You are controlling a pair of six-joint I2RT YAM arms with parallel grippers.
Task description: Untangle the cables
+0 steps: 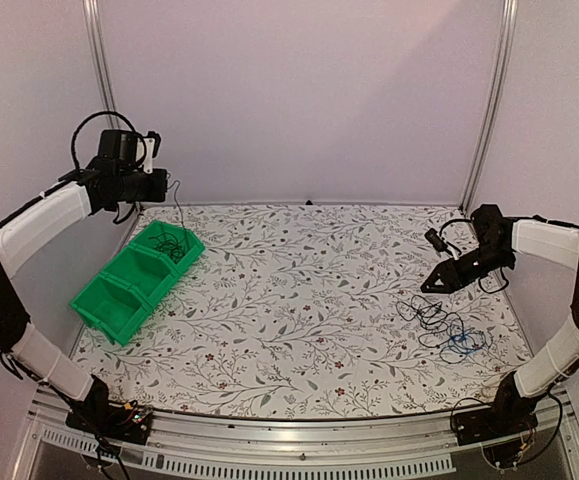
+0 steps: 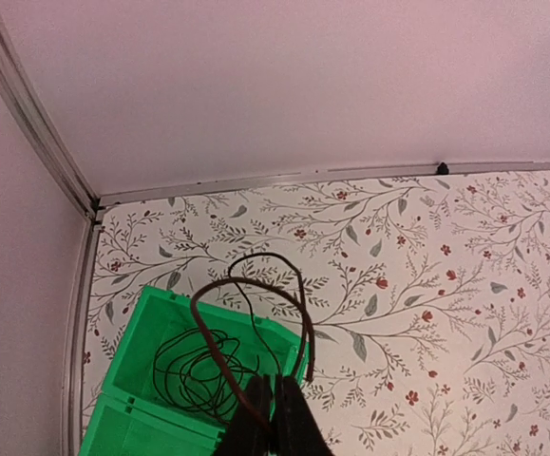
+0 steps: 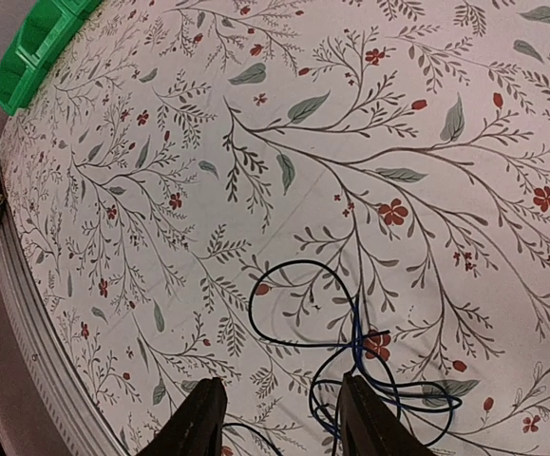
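My left gripper is raised at the back left, shut on a dark brown cable that loops out from between its fingertips and hangs as a thin line toward the green bin. A black cable coil lies in the bin's far compartment. My right gripper is open and empty, hovering just above the left side of the cable tangle on the right of the table. The tangle has black loops and a bright blue cable, which lie ahead of the right gripper.
The green bin has three compartments and sits at the table's left side; it also shows far off in the right wrist view. The flowered table cover ends at a metal front rail. White walls stand close behind.
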